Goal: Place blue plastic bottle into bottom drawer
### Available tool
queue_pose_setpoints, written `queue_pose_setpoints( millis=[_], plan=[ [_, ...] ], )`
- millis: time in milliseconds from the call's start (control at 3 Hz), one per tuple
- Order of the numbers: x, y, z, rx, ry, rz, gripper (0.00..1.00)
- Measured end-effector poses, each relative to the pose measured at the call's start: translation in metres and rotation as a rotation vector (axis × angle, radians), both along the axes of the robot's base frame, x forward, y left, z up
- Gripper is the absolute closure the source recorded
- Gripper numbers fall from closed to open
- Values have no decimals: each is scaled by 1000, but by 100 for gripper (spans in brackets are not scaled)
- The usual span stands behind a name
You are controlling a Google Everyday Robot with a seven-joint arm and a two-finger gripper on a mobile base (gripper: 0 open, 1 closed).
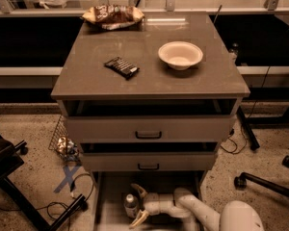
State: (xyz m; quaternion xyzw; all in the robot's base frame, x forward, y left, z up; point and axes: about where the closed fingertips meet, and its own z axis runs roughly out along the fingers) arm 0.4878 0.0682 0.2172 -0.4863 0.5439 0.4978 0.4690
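The blue plastic bottle (130, 205) stands upright with its white cap up on the floor of the bottom drawer (111, 191), which is pulled out below the two upper drawers. My gripper (134, 206) reaches in low from the right. It is open, with one finger (139, 190) behind the bottle and the other (138, 219) in front of it. The bottle stands between the spread fingers, and I cannot tell if they touch it.
On the cabinet top (149, 81) lie a white bowl (180, 55), a dark snack bar (121, 67) and a chip bag (112, 15). The two upper drawers (148, 129) are slightly open. A wire basket (62, 141) and cables are on the floor to the left, chair legs (260, 179) to the right.
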Motion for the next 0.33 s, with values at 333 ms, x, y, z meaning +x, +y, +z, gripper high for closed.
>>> queue_pose_setpoints(
  millis=[333],
  plan=[
    [0, 0, 0, 0, 0, 0, 0]
  ],
)
